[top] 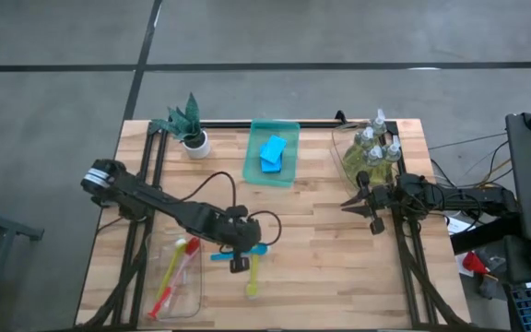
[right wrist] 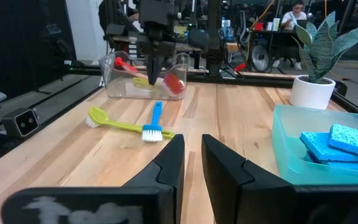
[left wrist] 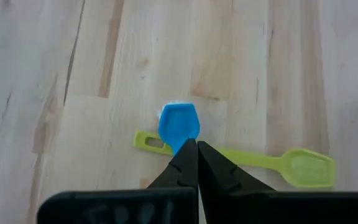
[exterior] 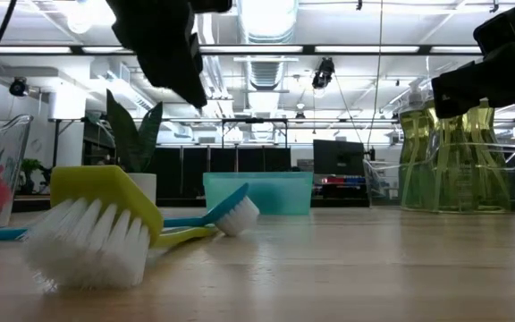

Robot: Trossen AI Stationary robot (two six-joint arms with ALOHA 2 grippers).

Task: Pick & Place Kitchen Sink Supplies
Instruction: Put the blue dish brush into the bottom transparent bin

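On the wooden bench (top: 321,249), the left hand (top: 238,265) hung above the blue and yellow-green brushes toward six o'clock, its fingers (left wrist: 191,163) pressed together and holding nothing. From the left wrist view the closed tips sat right over the blue brush (left wrist: 178,125), whose head poked out past them; whether they touched it could not be judged, though in the right wrist view the hand looked lifted clear of the brushes. The blue brush lay across the yellow-green brush (left wrist: 253,160), the two crossing just beside the left hand.

At about seven o'clock a clear tray (top: 190,284) held a red brush (top: 171,277) and another yellow one alongside it. Near twelve o'clock stood a green tray (top: 290,138) with the blue sponges (top: 273,152) stacked inside. At eleven o'clock was the potted plant (top: 189,124). Toward two o'clock a second clear tray (top: 341,159) carried the soap bottles (top: 373,148), standing upright and close together.

The right hand (top: 370,205) waited at roughly three o'clock, just beside the bottle tray and pointing toward the bench's middle. Its fingers (right wrist: 225,165) stood slightly apart with a narrow gap between them and nothing in that gap.

In the low view the yellow-green brush lay nearest, bristles down on the boards, with the blue brush's white bristles just behind it.
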